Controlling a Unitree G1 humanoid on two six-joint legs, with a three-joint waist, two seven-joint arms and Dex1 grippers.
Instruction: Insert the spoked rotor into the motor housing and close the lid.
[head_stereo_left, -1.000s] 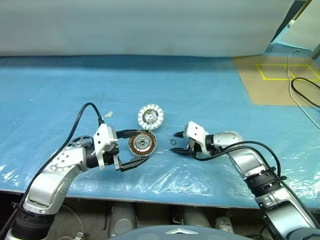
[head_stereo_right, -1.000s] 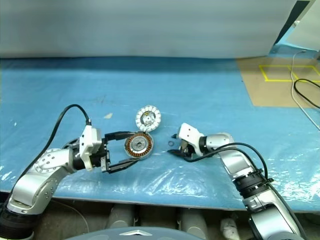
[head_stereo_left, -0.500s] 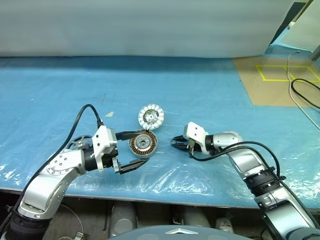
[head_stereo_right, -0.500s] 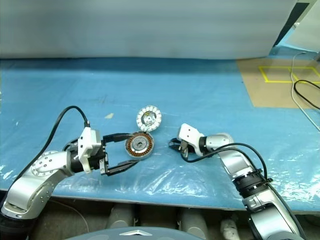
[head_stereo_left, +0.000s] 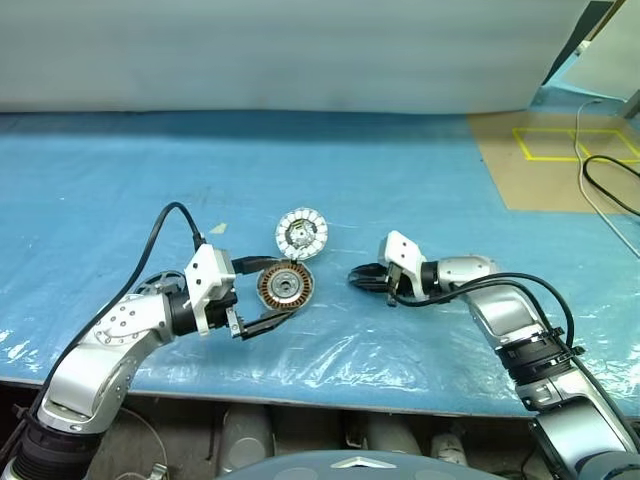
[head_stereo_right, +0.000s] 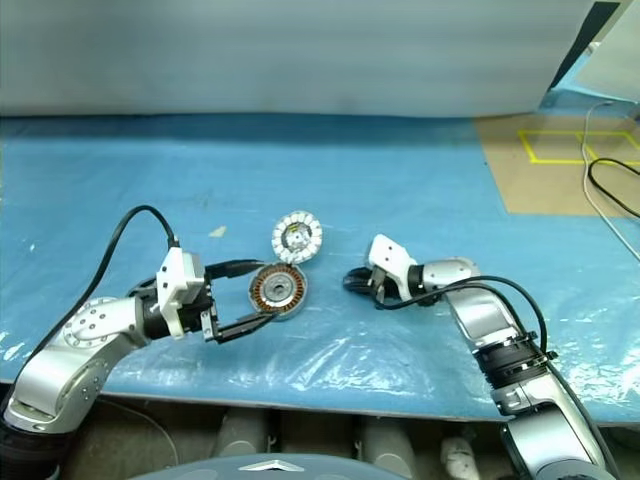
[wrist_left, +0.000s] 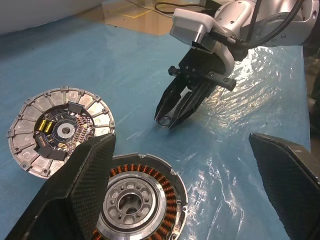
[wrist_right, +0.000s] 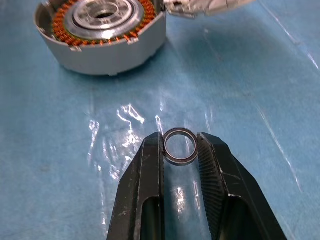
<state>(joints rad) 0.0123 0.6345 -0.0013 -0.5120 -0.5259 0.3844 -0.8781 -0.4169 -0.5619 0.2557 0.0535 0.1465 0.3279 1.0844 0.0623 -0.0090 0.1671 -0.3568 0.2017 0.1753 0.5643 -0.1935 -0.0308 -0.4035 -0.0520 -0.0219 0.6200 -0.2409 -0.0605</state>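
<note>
On a blue plastic-covered table (head_stereo_left: 420, 190), the left gripper (head_stereo_left: 262, 292) stands wide open, its fingers either side of the motor housing (head_stereo_left: 285, 288) without pinching it. The housing lies flat: a grey-rimmed disc with copper-wound teeth around a silver hub. It looks rigid, metallic and fairly heavy; the outer rim seems the safest hold, since the windings look delicate. Just beyond it lies a silver-white disc with a segmented rim and dark centre. To the right, the right gripper (wrist_right: 181, 148) pinches a small dark ring (wrist_right: 180, 146) between its nearly closed fingertips, above the table.
</note>
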